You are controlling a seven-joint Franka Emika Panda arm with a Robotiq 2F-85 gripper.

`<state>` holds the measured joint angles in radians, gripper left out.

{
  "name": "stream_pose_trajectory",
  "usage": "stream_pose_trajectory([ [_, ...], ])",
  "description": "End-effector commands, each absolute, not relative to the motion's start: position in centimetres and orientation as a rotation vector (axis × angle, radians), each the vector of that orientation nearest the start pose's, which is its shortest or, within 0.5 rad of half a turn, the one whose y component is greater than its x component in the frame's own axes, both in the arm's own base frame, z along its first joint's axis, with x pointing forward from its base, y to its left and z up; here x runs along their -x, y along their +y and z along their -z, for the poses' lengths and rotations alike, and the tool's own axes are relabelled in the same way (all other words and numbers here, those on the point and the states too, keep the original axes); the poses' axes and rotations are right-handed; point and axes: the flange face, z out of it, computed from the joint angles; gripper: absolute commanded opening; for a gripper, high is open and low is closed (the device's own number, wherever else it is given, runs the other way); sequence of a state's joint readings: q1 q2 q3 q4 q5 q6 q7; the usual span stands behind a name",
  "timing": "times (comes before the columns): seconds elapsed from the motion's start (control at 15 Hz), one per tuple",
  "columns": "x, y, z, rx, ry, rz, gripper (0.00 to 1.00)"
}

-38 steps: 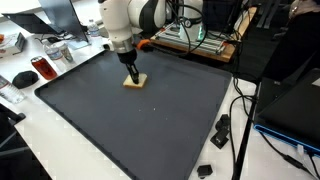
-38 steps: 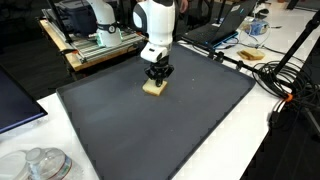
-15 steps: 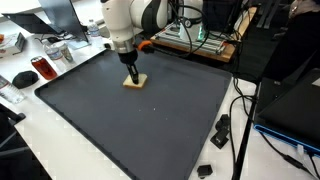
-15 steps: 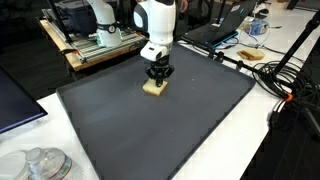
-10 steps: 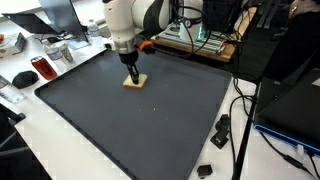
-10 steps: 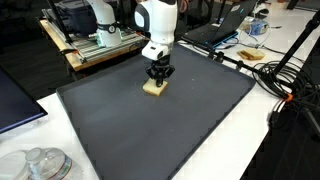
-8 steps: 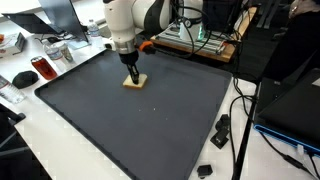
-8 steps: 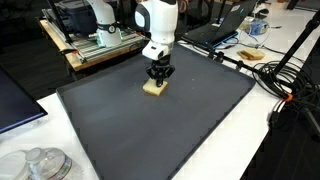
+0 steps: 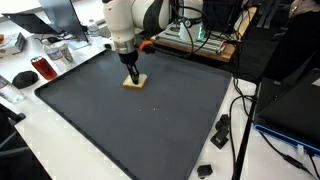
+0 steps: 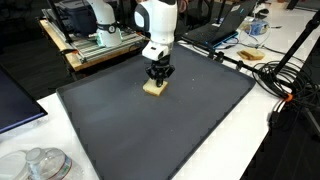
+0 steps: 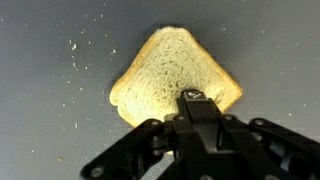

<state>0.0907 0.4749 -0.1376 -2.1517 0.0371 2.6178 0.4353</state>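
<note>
A clear tub (image 10: 40,164) sits left of the mat's near corner, its contents too blurred to tell. On the dark mat (image 10: 150,135), toward the far edge, a bread slice (image 11: 165,70) lies flat. The gripper (image 11: 195,100) stands over the slice's middle, jaws slightly open and tips touching it, with bare mat on every side.

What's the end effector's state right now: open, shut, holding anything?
End effector: slightly open, tips at the middle of the bread slice lying flat on the mat; whether it pinches the slice cannot be told.
</note>
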Motion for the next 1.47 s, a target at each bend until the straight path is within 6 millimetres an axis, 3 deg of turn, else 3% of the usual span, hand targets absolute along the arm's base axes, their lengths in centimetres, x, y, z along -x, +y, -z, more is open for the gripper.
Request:
stream_pose_trajectory([
  [0.0, -56.0, -2.6, -12.0, 3.108, 0.779, -0.047, 0.05],
  [0.27, -55.8, -2.8, -12.7, 3.022, 0.678, -0.077, 0.05],
  [0.53, -56.0, -3.2, -12.4, 3.086, 0.748, -0.033, 0.05],
  [1.4, -55.2, -4.3, -17.7, 3.070, 0.711, 0.021, 0.05],
])
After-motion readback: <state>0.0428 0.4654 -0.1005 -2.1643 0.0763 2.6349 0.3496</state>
